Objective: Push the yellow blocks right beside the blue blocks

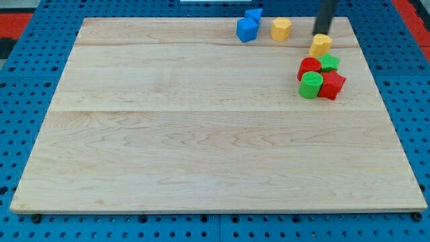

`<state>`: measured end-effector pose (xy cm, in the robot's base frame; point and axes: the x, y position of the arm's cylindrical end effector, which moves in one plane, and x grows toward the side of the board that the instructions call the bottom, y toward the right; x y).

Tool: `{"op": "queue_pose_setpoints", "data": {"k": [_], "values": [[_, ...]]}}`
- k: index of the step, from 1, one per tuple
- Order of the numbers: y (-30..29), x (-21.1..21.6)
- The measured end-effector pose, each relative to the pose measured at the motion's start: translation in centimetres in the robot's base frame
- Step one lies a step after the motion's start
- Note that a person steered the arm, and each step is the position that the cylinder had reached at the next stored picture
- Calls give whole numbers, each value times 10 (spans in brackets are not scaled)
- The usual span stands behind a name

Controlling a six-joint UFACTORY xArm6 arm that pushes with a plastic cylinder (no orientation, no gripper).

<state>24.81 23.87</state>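
Two yellow blocks sit near the board's top edge: one [281, 29] just beside two touching blue blocks [247, 29] [254, 15], the other [320, 46] toward the top right corner, touching my tip [322, 33]. Below it cluster two red blocks [310, 67] [332, 85] and two green blocks [329, 63] [310, 85]. No claw shows on the wooden board [201, 134], only the rod.

Pale wooden board [201, 134] — light grain running lengthwise, joined planks visible, smooth matt finish with a faint sheen. Beneath it, a blue perforated base panel [27, 81], looks like painted metal or plastic; cannot tell which. Blue blocks [247, 29], yellow blocks [281, 29], red blocks [331, 85] and green blocks [311, 85] — all uniform solid colour, smooth, plastic-looking, slightly glossy on upper faces. Straight dark rod [326, 15] matt black; my tip [322, 33] likewise dull, no reflections.
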Motion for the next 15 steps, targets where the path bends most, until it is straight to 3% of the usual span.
{"op": "queue_pose_setpoints", "data": {"k": [1,2,4,6,8,9,10,12,13,15], "values": [[60,-1],[66,20],[-14,53],[-95,40],[-35,53],[-13,30],[-24,12],[-97,12],[-106,16],[-100,65]]}}
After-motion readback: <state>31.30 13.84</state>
